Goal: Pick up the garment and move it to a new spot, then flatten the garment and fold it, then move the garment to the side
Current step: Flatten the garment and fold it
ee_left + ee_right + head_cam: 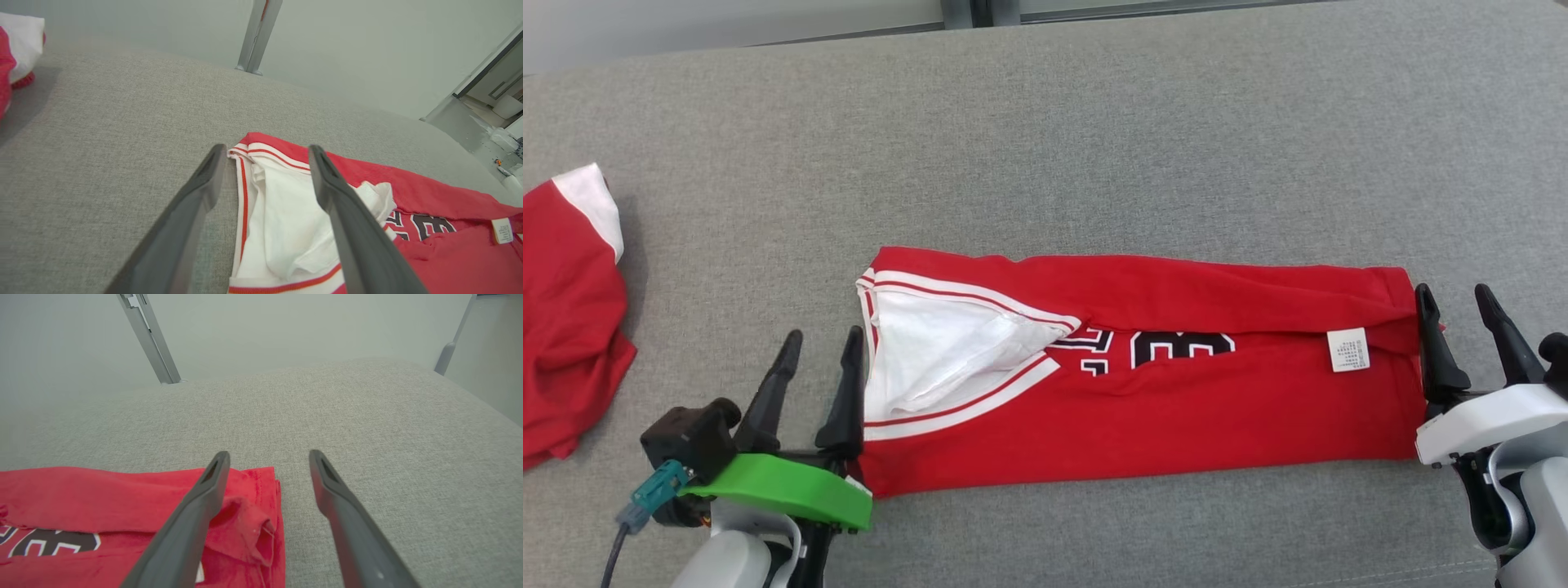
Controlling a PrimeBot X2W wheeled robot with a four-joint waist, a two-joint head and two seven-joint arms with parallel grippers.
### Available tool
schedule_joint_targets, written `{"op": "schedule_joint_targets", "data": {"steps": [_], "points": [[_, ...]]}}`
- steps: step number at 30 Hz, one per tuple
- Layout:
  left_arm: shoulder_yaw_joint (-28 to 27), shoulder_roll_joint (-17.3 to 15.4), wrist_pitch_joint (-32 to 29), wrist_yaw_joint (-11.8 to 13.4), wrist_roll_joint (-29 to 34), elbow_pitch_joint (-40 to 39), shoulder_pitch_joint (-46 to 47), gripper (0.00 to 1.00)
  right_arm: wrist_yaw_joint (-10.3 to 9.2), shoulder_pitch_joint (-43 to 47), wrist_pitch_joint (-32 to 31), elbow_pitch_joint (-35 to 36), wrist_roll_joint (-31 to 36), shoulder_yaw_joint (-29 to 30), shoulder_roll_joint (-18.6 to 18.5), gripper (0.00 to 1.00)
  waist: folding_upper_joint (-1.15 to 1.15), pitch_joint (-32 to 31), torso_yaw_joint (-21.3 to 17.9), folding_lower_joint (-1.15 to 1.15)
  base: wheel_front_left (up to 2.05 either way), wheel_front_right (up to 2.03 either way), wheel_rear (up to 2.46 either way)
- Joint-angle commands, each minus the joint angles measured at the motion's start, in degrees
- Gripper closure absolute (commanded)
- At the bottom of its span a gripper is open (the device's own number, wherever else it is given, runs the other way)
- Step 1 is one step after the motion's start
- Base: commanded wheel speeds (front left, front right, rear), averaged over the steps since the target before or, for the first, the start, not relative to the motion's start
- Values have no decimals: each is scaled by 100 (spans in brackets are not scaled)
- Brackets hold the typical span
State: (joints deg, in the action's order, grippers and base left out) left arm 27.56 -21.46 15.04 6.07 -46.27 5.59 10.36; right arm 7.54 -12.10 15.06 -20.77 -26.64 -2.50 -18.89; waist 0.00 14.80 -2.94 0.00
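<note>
- Head view: the left gripper [823, 336] sits near the front edge of the grey fabric surface [1094, 139], fingers spread wide with nothing between them, just beside the left end of the garment [1176, 392].
- The right gripper [1452, 290] is likewise spread and empty. Its inner finger is at the garment's right end and its outer finger is over bare fabric.
- In the left wrist view, one finger of the left gripper [266, 148] crosses the white lining and the other stands over the grey surface. Whether either touches cannot be told.
- In the right wrist view, one finger of the right gripper [269, 453] overlaps the red hem corner.
- The garment, red with white striped trim, lies folded into a long strip along the front part of the surface, running left to right.
- Its black number [1180, 349] is half tucked under the upper fold and unreadable. The print on the care label [1347, 349] near the right end is too small to read.
- A second red and white cloth [564, 327] lies crumpled at the left edge, cut off by the frame and well apart from the garment.
- A green mount [784, 490] and a teal plug [654, 490] sit at the left wrist.
- Beyond the far edge are a pale wall [286, 330] and a metal post [257, 36].
</note>
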Motion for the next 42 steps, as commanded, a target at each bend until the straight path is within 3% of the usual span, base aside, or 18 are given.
{"op": "schedule_joint_targets", "data": {"steps": [1, 6, 10, 16, 23, 25, 26, 27, 34, 42], "points": [[-217, 66, 17, -32, 242, -42, -98, 0, -11, 89, 15, 33, -30, 7, -38, 0, 0, -19, -7, 0, 0, 0, 0], [-1078, 462, 15, -63, 1273, -216, -231, 0, -11, -8, 16, -154, -35, -86, -42, 0, 0, -60, 14, 0, 0, 0, 0], [-1726, 834, 16, -242, 2098, -355, -329, 0, -11, -173, -7, -531, -65, -160, 6, 0, 0, -71, 73, 0, 0, 0, 0], [-2479, 1359, 16, -651, 2829, -236, -461, 0, -11, -376, -4, -1185, -215, -243, 129, 0, 0, -96, 141, 0, 0, 0, 0], [-2959, 1598, 16, -965, 3510, -18, -557, 0, -11, -397, 4, -1770, -418, -536, 259, 0, 0, -147, 166, 0, 0, 0, 0], [-3070, 1651, 16, -1011, 3601, 3, -583, 0, -11, -393, -2, -1876, -502, -676, 306, 63, 0, -168, 158, 0, 0, 0, 0], [-3117, 1670, 16, -1025, 3640, 14, -591, 0, -10, -395, -12, -1919, -532, -730, 307, 85, 0, -174, 151, 0, 0, 0, 0], [-3174, 1698, 16, -1050, 3675, 19, -596, 0, -10, -408, -10, -1957, -585, -781, 313, 100, 0, -183, 139, 0, 0, 0, 0], [-3367, 1799, 16, -1166, 3822, 84, -614, 0, -13, -672, 0, -2121, -771, -809, 247, 100, 0, -265, 87, 0, 0, 0, 0], [-3465, 1841, 16, -1241, 3923, 118, -686, 0, -13, -594, 7, -2211, -680, -233, -281, 100, 0, -437, 113, 0, 0, 0, 0]]}}
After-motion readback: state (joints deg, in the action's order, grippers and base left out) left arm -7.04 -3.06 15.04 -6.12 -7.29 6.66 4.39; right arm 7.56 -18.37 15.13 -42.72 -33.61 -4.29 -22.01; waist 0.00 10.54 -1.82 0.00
